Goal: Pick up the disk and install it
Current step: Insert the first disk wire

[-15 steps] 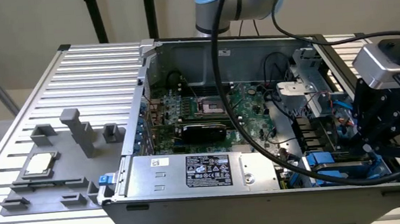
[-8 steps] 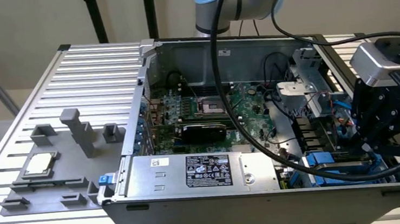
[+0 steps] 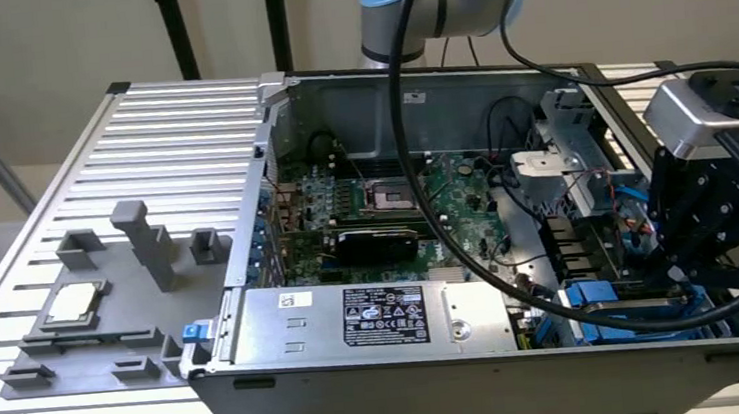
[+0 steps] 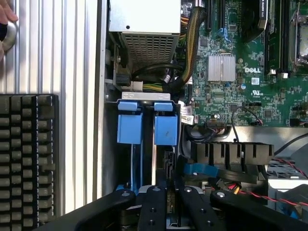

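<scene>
The gripper hangs low in the open case, at the exterior view's right; its fingers are pinched on the disk; the disk stands on edge in the bay, just beside another blue carrier.

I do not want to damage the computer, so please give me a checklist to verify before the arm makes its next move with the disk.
1. Computer case open: ok.
2. Gripper in line with the disk, edge-on in the drive bay: ok.
3. Disk fully seated: cannot tell.
4. Red wires away from the gripper: not ok, they lie right beside it.
5. People clear: not ok, a hand is over the table beside the case.
</scene>
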